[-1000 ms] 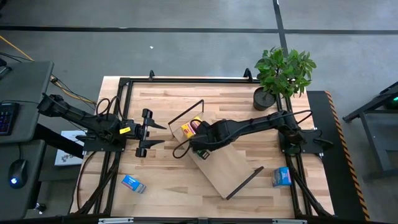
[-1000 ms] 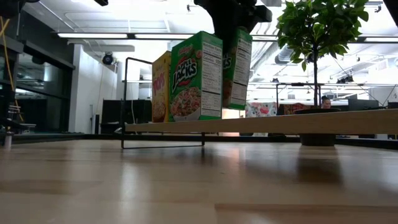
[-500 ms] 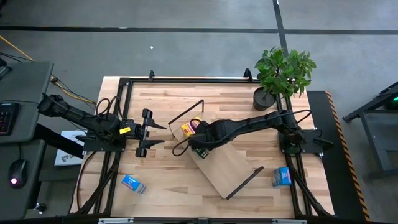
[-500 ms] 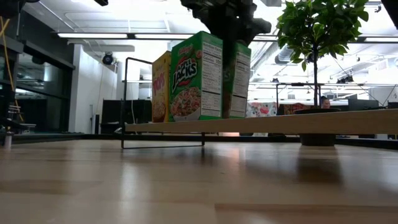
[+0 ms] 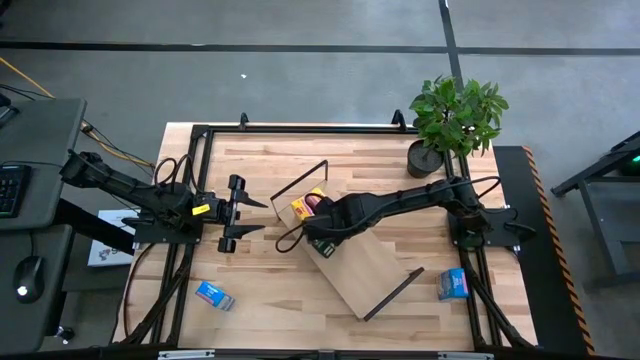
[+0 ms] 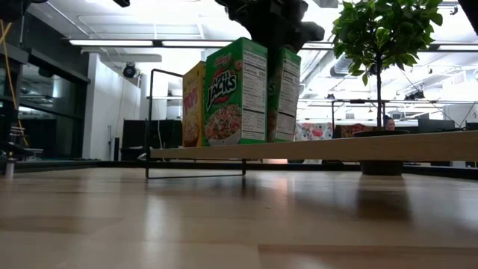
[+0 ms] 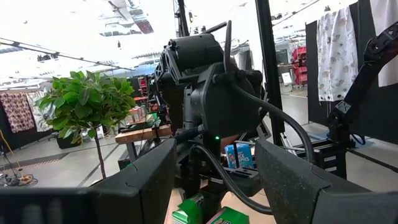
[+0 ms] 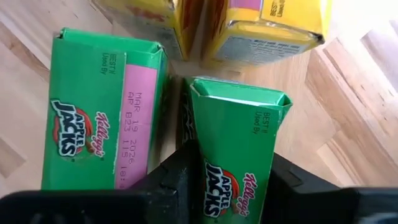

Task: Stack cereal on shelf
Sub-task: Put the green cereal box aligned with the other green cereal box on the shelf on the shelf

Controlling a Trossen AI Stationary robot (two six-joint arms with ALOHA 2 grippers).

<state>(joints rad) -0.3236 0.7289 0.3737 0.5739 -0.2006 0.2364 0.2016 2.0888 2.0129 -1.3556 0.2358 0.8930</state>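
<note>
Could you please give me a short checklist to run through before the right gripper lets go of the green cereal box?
1. Green cardboard cereal box sits between the right gripper fingers: ok.
2. Box bottom rests on the light-wood shelf board: ok.
3. Box stands upright: ok.
4. Neighbouring green cereal box and yellow cereal box upright: ok.
5. Left gripper is off the shelf: ok.

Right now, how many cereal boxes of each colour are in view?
Green cereal boxes: 2
Yellow cereal boxes: 2
Blue cereal boxes: 2
Total: 6
</note>
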